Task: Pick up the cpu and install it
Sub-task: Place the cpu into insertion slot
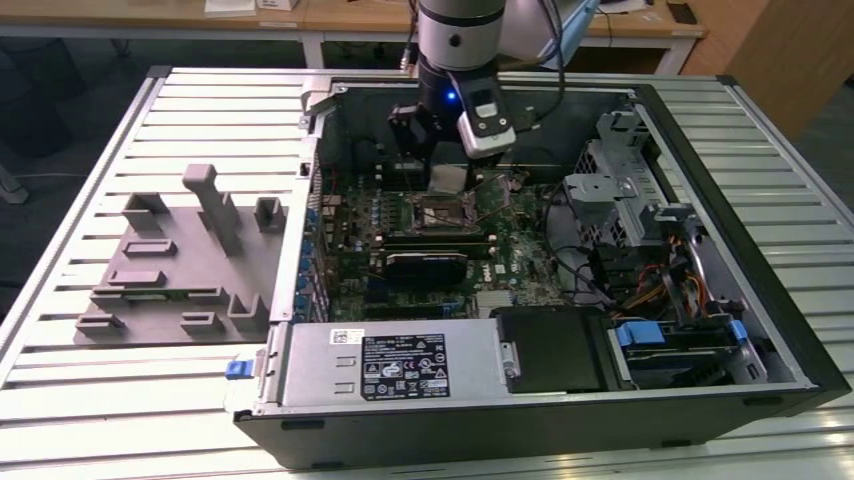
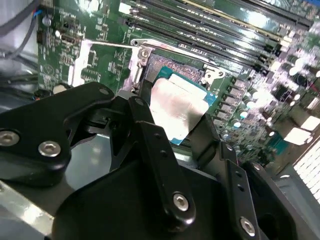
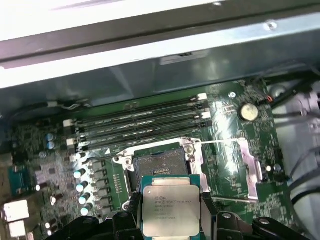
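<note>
Silvery cpu gripped edgewise by tool, hanging near open socket.

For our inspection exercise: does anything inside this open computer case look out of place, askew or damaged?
Nothing looks damaged or spilled. The one thing out of place is the cpu: it is clamped in the jaws, held close to the open socket, not seated in it.
</note>
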`<control>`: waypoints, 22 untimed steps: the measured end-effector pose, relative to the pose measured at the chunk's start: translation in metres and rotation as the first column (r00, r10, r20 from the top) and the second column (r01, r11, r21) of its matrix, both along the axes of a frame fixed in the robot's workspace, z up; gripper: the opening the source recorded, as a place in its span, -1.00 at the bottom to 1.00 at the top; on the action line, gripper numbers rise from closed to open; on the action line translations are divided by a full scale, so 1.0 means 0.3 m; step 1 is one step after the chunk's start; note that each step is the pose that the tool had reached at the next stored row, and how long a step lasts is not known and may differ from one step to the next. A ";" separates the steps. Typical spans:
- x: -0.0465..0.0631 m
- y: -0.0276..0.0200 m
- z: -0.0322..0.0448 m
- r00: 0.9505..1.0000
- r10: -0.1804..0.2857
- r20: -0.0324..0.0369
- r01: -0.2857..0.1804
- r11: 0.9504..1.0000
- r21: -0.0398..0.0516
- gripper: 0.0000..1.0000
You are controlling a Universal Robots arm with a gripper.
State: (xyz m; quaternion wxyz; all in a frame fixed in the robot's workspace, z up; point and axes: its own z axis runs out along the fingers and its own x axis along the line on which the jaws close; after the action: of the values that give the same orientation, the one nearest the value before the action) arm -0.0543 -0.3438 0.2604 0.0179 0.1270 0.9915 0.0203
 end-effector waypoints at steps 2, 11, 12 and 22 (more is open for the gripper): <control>0.000 0.000 0.000 0.999 -0.036 0.000 0.036 0.999 0.000 0.09; 0.000 0.000 0.000 0.981 -0.195 0.000 0.195 0.981 -0.001 0.09; 0.000 0.000 0.000 0.977 -0.213 0.000 0.213 0.977 -0.001 0.09; 0.000 0.000 -0.001 0.925 -0.379 0.001 0.379 0.925 -0.003 0.09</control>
State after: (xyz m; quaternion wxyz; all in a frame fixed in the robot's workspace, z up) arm -0.0543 -0.3438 0.2602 0.0217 0.3161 0.9484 0.0151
